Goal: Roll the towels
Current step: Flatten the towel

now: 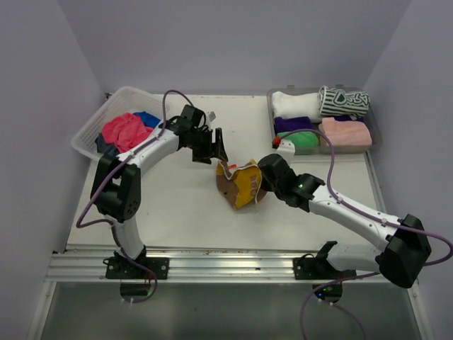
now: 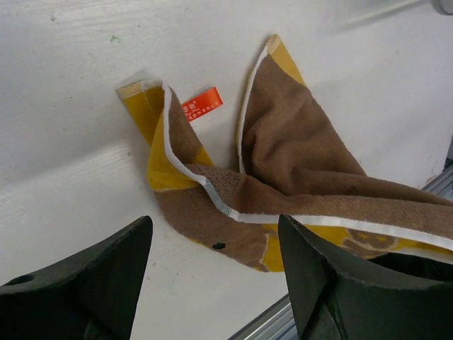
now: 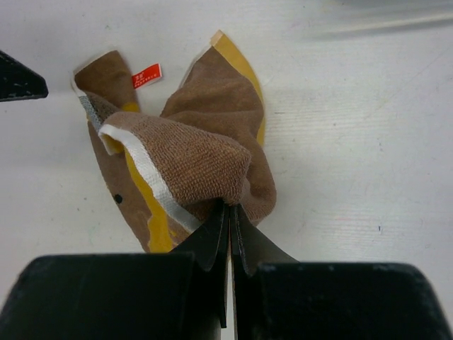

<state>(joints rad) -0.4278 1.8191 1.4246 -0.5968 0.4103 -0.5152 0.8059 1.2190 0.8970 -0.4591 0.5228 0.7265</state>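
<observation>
The tray holds rolled towels, the basket loose towels. My right end effector pinches the unrolled yellow-brown towel; left end effector gapes empty.

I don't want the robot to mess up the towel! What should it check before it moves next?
1. Does the right gripper have the yellow-and-brown towel? Ok, it is shut on a bunched part of it.
2. Is the left gripper free to grab? Ok, open and empty.
3. Is the towel spread flat for rolling? Not ok, it is crumpled and folded over.
4. Are the two grippers apart from each other? Ok.
5. Is there room in the tray for another roll? Cannot tell.
</observation>
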